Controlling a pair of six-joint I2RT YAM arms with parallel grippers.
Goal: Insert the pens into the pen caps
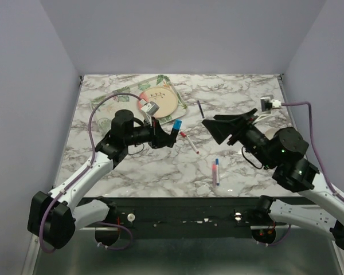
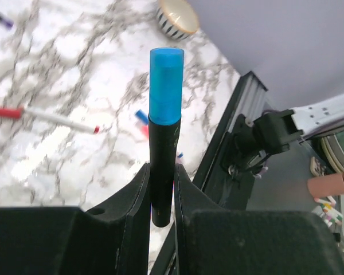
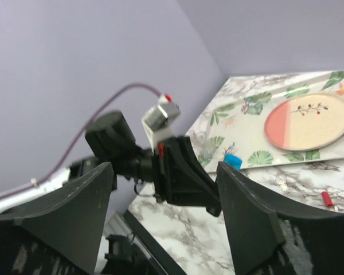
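Because already seated in bright blue cap (image 2: 166, 86), can call dark marker (image 2: 162, 150) done; pinched upright in narrow-set left claw (image 2: 160, 177) over bench (image 1: 137, 166). Right claw (image 3: 163, 172) gaping wide, empty. Left to cap, apparently: white red-tipped pen (image 1: 189, 142), navy pen (image 1: 200, 109), pink-and-white pen (image 1: 216, 172).

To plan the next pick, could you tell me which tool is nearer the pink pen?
Left. The right tool hangs high over the table; the left tool, holding the marker, is lower and nearer the pink pen.

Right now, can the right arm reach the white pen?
Probably yes. The right gripper is open and empty, and the white pen lies uncovered below it, with nothing between them.
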